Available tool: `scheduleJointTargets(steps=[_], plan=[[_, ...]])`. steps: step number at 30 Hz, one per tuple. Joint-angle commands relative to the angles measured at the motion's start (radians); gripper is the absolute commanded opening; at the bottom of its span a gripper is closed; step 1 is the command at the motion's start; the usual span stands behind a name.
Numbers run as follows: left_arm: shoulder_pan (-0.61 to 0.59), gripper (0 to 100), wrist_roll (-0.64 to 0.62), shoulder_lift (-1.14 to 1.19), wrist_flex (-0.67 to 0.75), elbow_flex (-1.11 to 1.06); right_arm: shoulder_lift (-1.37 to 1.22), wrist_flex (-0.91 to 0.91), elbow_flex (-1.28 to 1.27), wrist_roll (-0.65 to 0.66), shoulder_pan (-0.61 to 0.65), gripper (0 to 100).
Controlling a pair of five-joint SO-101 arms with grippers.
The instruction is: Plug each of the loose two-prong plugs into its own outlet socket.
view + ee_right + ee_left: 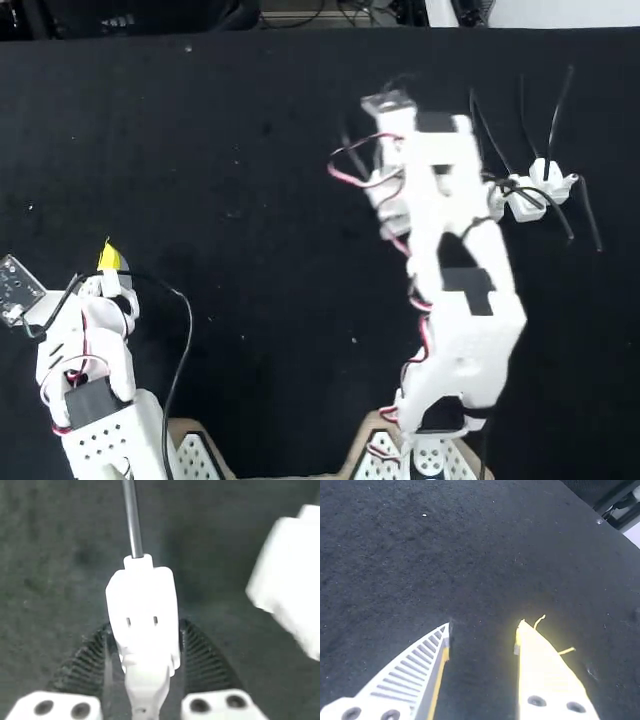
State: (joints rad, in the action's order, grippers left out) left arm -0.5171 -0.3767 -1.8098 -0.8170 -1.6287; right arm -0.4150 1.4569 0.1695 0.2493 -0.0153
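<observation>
The right end effector (145, 625) is pressed in on a white outlet socket (142, 610), with one black ribbed finger (200, 655) touching each side of the block. The socket's two slots face the wrist camera. Its dark cable (131, 520) runs straight away from the end effector over the black table (200, 150). A narrower white piece (145, 690) shows just below the socket, between the fingers; I cannot tell whether it is a plug. A second white block (292, 580) sits close beside the held one but does not touch it.

From the high view, the right arm (455, 260) stretches across the middle of the table and covers its own end effector. Beside it lies a small cluster of white connectors (535, 190) with thin black cables (560, 110) fanning out around them — plug and socket cannot be told apart there.

The left end effector (485, 627) is partly open, with nothing between the white ribbed finger (420, 665) and the yellow one (542, 665). It sits low at the near left side (108, 262), well apart from the connectors, over bare black cloth.
</observation>
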Motion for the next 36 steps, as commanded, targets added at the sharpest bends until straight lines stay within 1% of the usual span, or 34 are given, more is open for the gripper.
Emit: scheduleJointTargets(steps=[1,6,10,13,19,23,25,32,34,36], plan=[[0.015,21,-0.012,-0.008,0.02,0.028,0.07,0.008,0.074,-0.014,-0.081,1.1],[0.015,21,-0.012,-0.008,0.02,0.028,0.042,-0.025,0.07,-0.021,-0.089,1.1],[0.015,21,-0.012,-0.008,0.02,0.028,-0.064,-0.095,0.102,-0.129,-0.091,1.1],[0.015,21,-0.012,-0.008,0.02,0.028,-0.16,-0.087,0.162,-0.161,-0.089,1.1],[0.015,21,-0.012,-0.008,0.02,0.028,-0.309,-0.006,0.36,-0.163,-0.089,2.4],[0.016,21,-0.012,-0.008,0.02,0.028,-0.397,0.094,0.495,-0.152,-0.057,15.3],[0.016,21,-0.012,-0.008,0.02,0.028,-0.437,0.137,0.558,-0.152,-0.037,19.2],[0.016,21,-0.012,-0.008,0.02,0.028,-0.483,0.304,0.848,-0.16,-0.014,19.4],[0.016,21,-0.012,-0.008,0.02,0.028,-0.476,0.31,0.918,-0.161,-0.021,19.4],[0.016,21,-0.012,-0.008,0.02,0.028,-0.45,0.31,0.929,-0.158,-0.029,19.4]])
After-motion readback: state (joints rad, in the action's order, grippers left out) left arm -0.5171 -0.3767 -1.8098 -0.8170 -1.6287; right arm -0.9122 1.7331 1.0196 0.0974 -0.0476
